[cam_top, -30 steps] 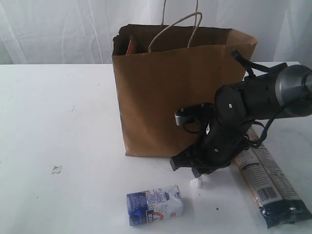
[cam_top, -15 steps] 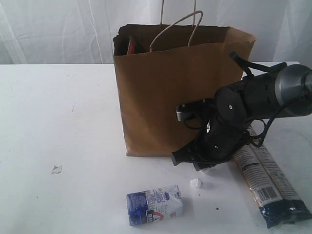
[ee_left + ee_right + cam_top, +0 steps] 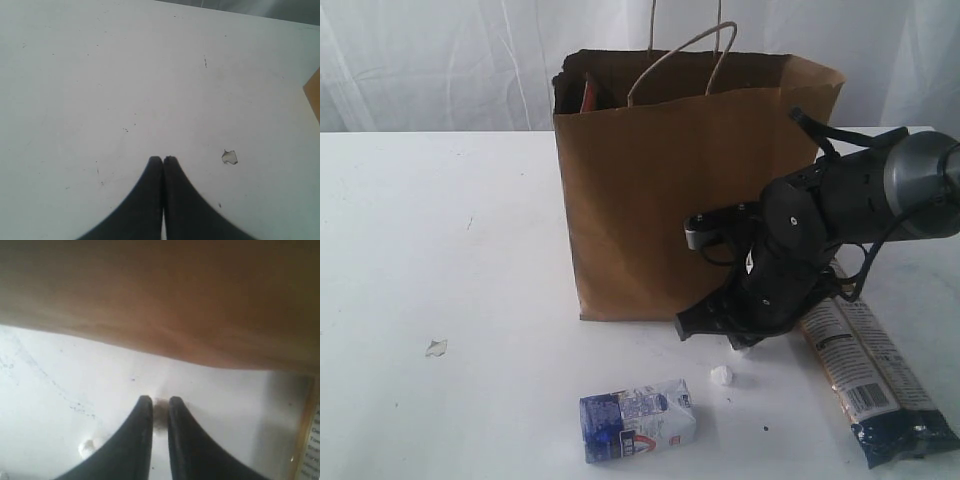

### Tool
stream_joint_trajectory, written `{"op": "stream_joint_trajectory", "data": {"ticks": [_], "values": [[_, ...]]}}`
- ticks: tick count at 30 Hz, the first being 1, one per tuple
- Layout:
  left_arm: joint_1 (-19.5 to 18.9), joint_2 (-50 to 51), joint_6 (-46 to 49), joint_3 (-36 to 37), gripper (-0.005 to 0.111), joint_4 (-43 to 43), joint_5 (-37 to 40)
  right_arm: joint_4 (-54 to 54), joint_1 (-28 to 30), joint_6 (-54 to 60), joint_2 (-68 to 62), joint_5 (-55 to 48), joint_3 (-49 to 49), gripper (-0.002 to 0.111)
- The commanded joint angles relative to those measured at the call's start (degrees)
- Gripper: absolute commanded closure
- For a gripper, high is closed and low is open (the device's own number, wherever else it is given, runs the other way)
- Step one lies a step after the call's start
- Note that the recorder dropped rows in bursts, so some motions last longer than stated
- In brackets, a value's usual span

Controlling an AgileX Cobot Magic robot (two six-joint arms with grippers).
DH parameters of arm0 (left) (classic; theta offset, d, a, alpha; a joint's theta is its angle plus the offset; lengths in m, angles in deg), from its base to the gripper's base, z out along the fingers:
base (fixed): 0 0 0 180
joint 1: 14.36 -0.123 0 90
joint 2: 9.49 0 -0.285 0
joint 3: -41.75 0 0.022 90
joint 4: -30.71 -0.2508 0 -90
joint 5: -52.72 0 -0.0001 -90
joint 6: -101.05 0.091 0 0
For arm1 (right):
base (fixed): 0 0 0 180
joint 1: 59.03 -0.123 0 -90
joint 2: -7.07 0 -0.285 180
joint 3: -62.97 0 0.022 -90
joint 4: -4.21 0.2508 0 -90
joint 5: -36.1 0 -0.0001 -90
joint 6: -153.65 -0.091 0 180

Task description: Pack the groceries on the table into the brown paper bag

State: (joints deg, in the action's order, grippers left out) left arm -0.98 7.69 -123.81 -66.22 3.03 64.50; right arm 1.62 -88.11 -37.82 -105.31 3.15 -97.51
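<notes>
Since a second ago the right gripper [image 3: 732, 338] has lifted a little off the table [image 3: 440, 250], close against the near face of the brown paper bag [image 3: 670, 200]. Its fingers are drawn almost together, and a white crumb [image 3: 158, 408] sits between the tips and appears to have risen with them, so it looks pinched rather than lying loose. A second crumb [image 3: 721, 376] lies on the table just nearer than the gripper.

The left gripper [image 3: 163, 159] has its fingers pressed together around nothing. It hovers over bare tabletop near a pale scrap [image 3: 229, 157], probably parked out of the way.

Two groceries are outside the bag. The small blue-white carton [image 3: 637, 420] lies on its side at the near edge, left of the gripper. The long dark-blue-and-cream packet [image 3: 873, 385] lies flat on the right, partly under the right arm. A reddish edge [image 3: 590, 95] shows inside the bag's far left corner, so some packing looks done. The packet is the closest unpacked item for the right arm.
</notes>
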Motion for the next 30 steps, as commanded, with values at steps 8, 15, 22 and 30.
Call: {"op": "stream_joint_trajectory", "data": {"ticks": [8,15,22,30], "values": [[-0.1,-0.24,-0.19,0.41,0.107,-0.2,-0.17,-0.18,0.03,-0.17,-0.88,1.82,-0.14,0.092],[-0.1,-0.24,-0.19,0.41,0.107,-0.2,-0.17,0.2,0.03,-0.17,-0.91,0.73,-0.14,0.079],[-0.1,-0.24,-0.19,0.41,0.107,-0.2,-0.17,0.2,0.03,-0.17,-0.91,-0.13,-0.14,0.097],[-0.1,-0.24,-0.19,0.41,0.107,-0.2,-0.17,4.02,0.03,-0.3,2.38,-9.0,-1.55,0.108]]}}
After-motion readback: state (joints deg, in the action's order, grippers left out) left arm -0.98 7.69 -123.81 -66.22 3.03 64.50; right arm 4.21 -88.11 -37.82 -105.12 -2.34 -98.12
